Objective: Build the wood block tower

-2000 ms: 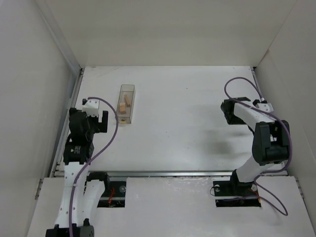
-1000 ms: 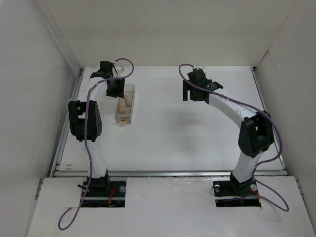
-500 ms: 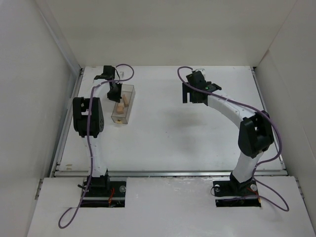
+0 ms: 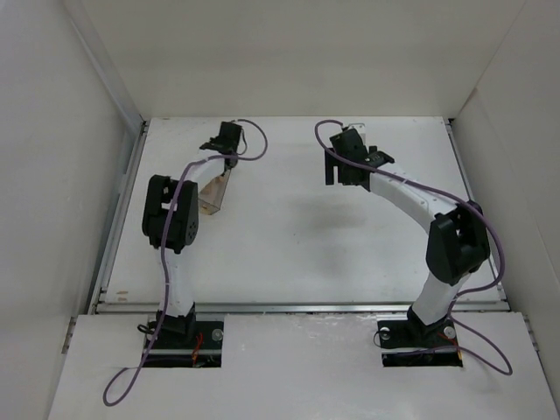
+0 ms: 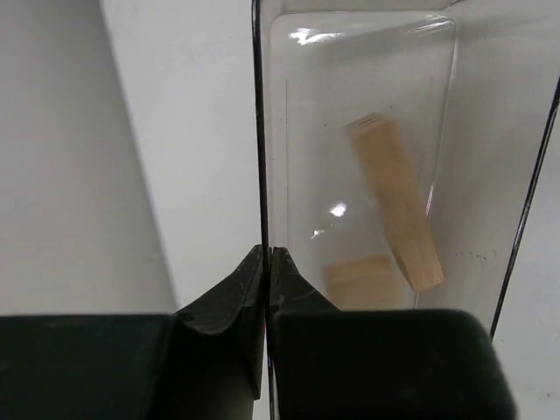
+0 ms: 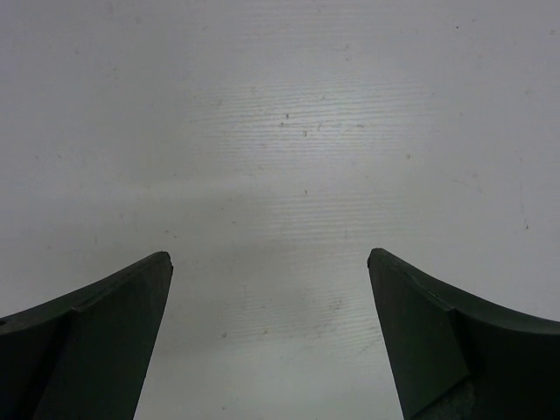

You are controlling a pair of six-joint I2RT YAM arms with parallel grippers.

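Observation:
My left gripper (image 5: 265, 255) is shut on the thin left wall of the clear plastic box (image 5: 367, 105). Inside the box lie two pale wooden blocks: a long bar (image 5: 395, 206) leaning at an angle and a shorter block (image 5: 359, 278) close to my fingers. From above, the left gripper (image 4: 223, 171) reaches down onto the box (image 4: 210, 199), which looks tipped at the left of the table. The right gripper (image 6: 269, 258) stands open over bare white table with nothing between its fingers; from above the right gripper (image 4: 339, 164) is at the table's far middle.
White walls (image 4: 105, 79) enclose the table on the left, back and right. A metal rail (image 4: 297, 306) runs along the near edge, in front of the arm bases. Purple cables (image 4: 249, 153) loop off both wrists.
The left jaws have closed on the box wall. The left wrist swung to the right and the box shifted and tipped with it. The right arm has moved from the right side to the far middle of the table.

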